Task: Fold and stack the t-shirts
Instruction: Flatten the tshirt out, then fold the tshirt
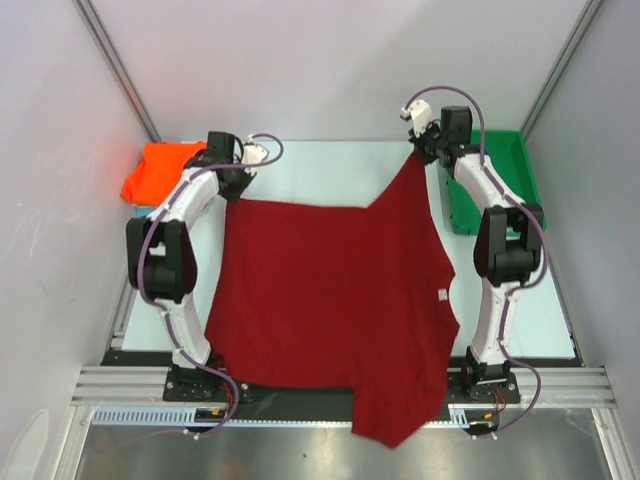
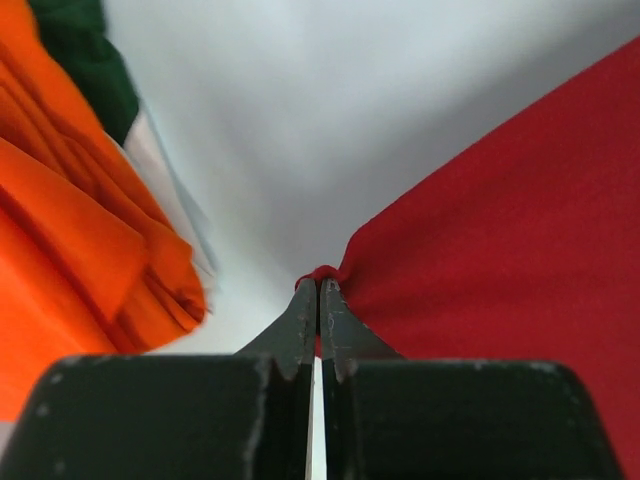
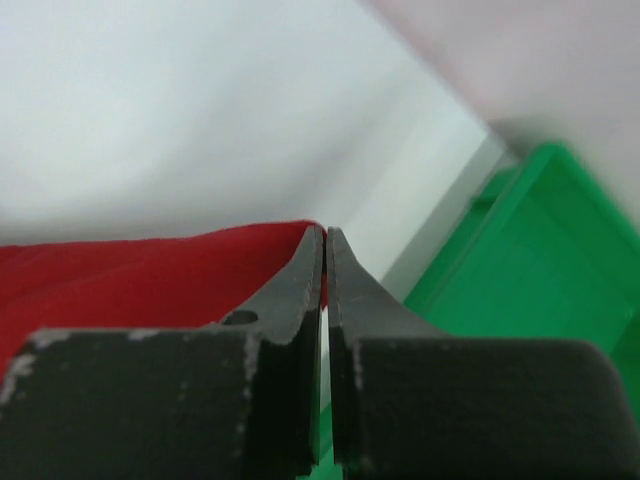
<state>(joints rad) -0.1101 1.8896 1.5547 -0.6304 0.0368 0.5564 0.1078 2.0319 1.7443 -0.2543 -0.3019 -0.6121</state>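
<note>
Nearest the bases: the loose end of the maroon t-shirt (image 1: pixel 330 300) spills over the table's near edge between the two arm bases, drooping lowest on the right arm's side.
Mid-table: the rest of the garment lies spread and mostly flat on the table (image 1: pixel 330 170), filling the span between the arms. A small white tag shows near its right edge, and which part of the shirt it marks is hard to say from above.
Left gripper (image 2: pixel 318 290): clamped tight on the shirt's far-left corner, with a nub of red cloth bunched at the tips.
Right gripper (image 3: pixel 326 232): pinched closed on the far-right corner, the cloth drawn up into a peak.
Key relation: the shirt trails back from both pincers toward the bases, long axis far to near. Each arm has its own corner, so neither is nearer. A fold would likely mean carrying that far edge toward the near one.
Far left: the orange t-shirt (image 1: pixel 160 170) is heaped just beside the left gripper, apart from the maroon one.
Far right: a green tray (image 1: pixel 500 170) sits just beside the right gripper.
Surface and room: a pale, smooth tabletop with white walls closing in on three sides — sideways room looks tight.
</note>
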